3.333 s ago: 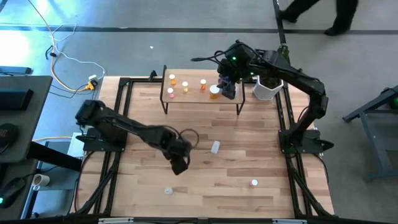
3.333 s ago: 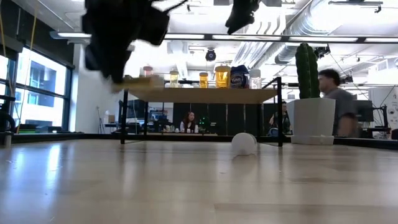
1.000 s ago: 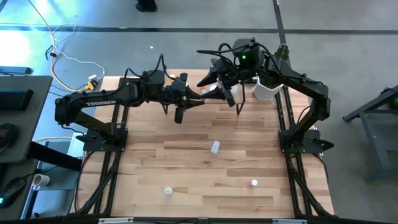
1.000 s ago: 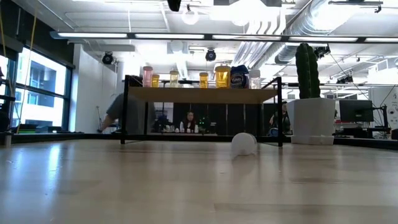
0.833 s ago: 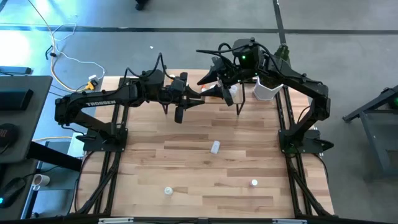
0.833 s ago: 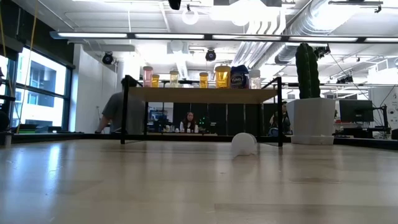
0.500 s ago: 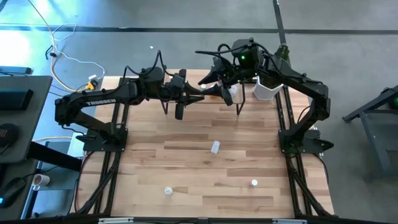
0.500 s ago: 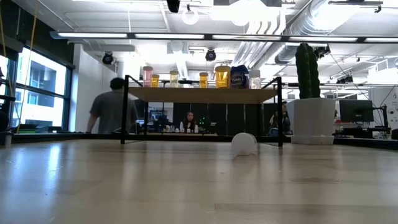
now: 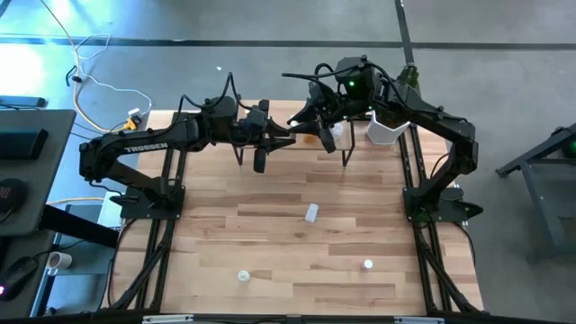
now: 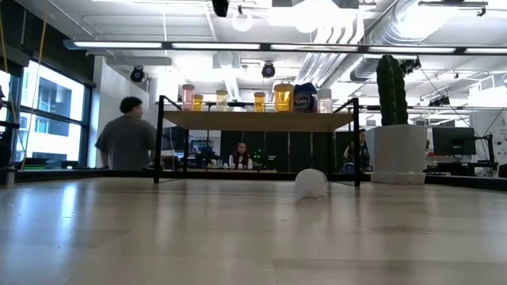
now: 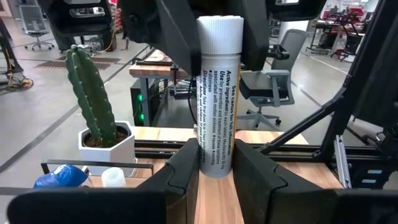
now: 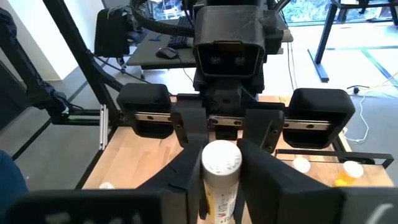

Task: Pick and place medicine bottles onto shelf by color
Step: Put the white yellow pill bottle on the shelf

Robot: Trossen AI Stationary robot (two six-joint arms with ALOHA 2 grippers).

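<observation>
The fingers (image 11: 184,173) of my left gripper (image 11: 214,169) are clamped on the lower end of a white tube (image 11: 214,93), which stands upright in the middle of the left wrist view. Its label runs lengthwise, and I can read "Active ingredient" and "Use for prevention and treatment"; the finer print is too small. At the top of that view the dark fingers (image 11: 177,37) of my right gripper (image 11: 217,43) press on either side of the tube just under its ribbed white cap. A cactus (image 11: 90,93) in a white pot stands at the left, and a blue bottle (image 11: 59,177) lies at the lower left. In the right wrist view the tube's round cap sits at bottom centre between my right fingers, which close against it, and the left gripper faces me just behind it. In the high view the two grippers meet tip to tip at upper centre, "TROSSEN" shows on my left arm (image 9: 144,147), and I cannot make out the tube. In the low view the shelf (image 10: 253,120) carries a row of bottles (image 10: 261,100) at mid-frame, one white bottle (image 10: 311,183) lies on the table below it, and neither gripper shows.
</observation>
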